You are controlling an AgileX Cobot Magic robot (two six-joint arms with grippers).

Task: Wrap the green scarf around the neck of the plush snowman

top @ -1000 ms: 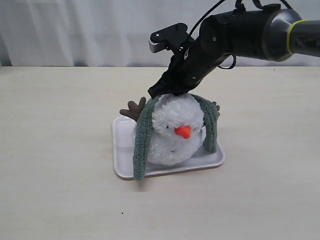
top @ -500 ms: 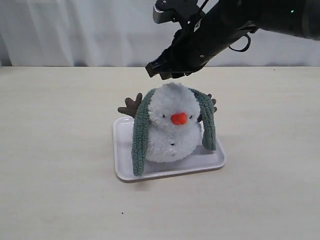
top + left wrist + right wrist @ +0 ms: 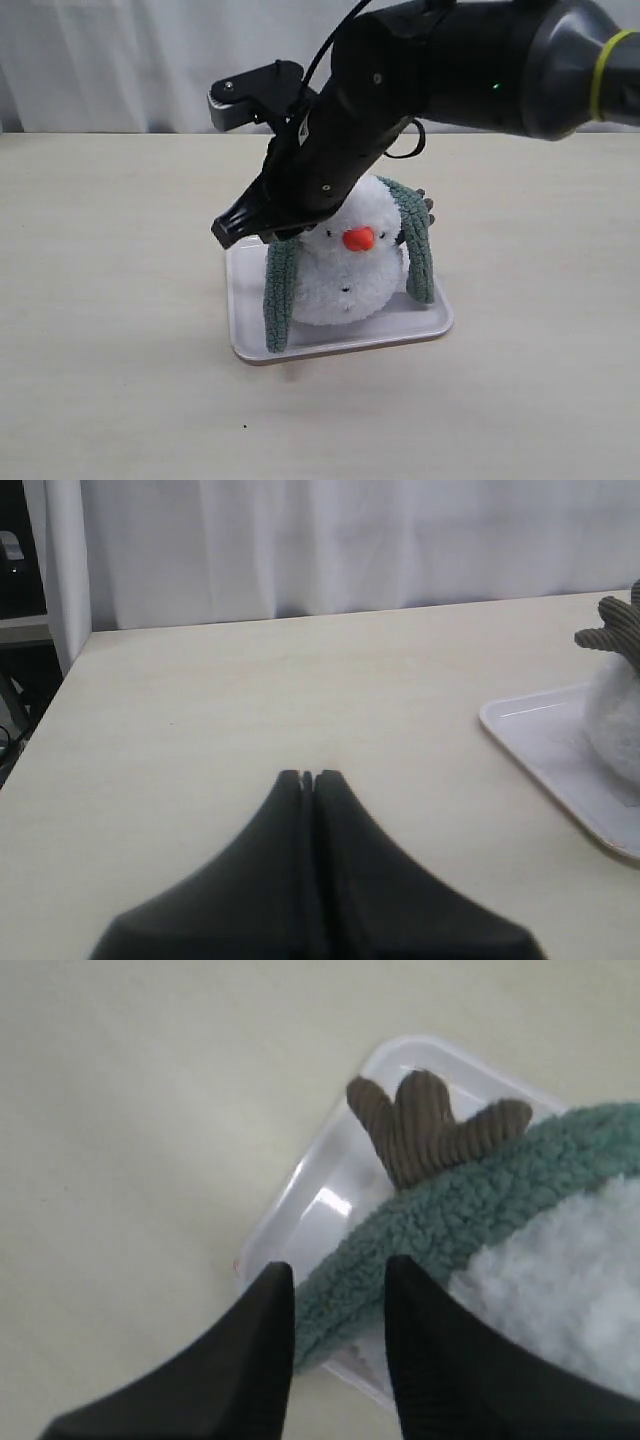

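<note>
Right claw (image 3: 338, 1268) astride green scarf (image 3: 450, 1210) — snowman (image 3: 355, 275) in tray (image 3: 245, 300).

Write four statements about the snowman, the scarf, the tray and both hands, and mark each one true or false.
1. The plush snowman sits on the white tray. True.
2. The green scarf is knotted under the chin. False: its ends hang loose, one down each side of the snowman.
3. The left hand is shut. True.
4. The right hand is shut tight. False: its jaws stand apart, with the scarf showing in the gap.
</note>
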